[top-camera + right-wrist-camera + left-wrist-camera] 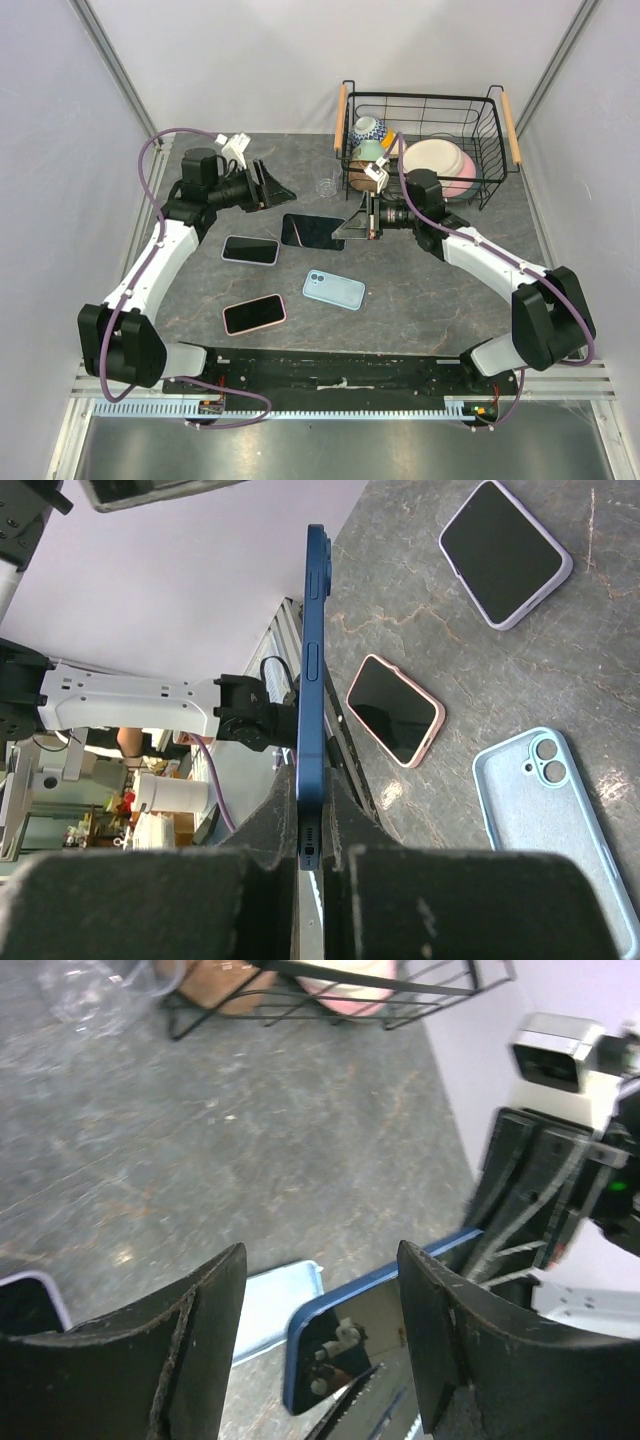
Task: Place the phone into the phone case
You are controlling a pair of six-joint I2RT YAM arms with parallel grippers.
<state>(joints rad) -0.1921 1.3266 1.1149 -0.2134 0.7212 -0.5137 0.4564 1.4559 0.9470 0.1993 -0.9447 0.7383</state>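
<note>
At right wrist, gripper (312, 858) pinching blue phone (314, 660) edge-on, screen (312, 231) seen overhead

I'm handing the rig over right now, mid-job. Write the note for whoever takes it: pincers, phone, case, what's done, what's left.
Left pincer: open, empty, pointed toward the phone.
Right pincer: shut on the blue phone, clamped at its bottom end.
Light blue case: empty, flat on the table, nearer the arm bases than the phone.
Done: phone grasped.
Left: carry it to the case and press it in.
The lilac-cased phone and pink-cased phone lie further left; probably leave them.
</note>
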